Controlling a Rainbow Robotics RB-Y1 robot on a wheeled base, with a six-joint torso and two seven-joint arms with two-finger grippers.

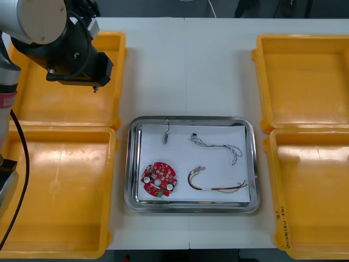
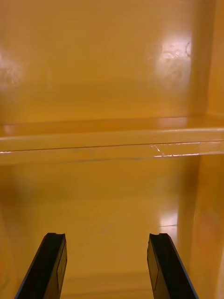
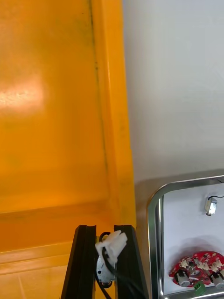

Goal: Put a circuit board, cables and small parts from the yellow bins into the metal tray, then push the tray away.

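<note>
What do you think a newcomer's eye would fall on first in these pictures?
The metal tray in the middle of the table, holding a round red circuit board and a red and yellow cable. Then the left hand above the far left yellow bin, shut on a black cable with a white plug. The right hand hangs open over another yellow bin.

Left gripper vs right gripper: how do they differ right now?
Jaws: the left gripper is shut on a black cable, held by its small silver metal part; the right gripper is open with nothing between the jaws.
Place: the left gripper hangs by the left yellow bin at its rim, near the metal tray; the right gripper hangs over the right yellow bin floor.
Shared: black jaws, both above yellow bins.
</note>
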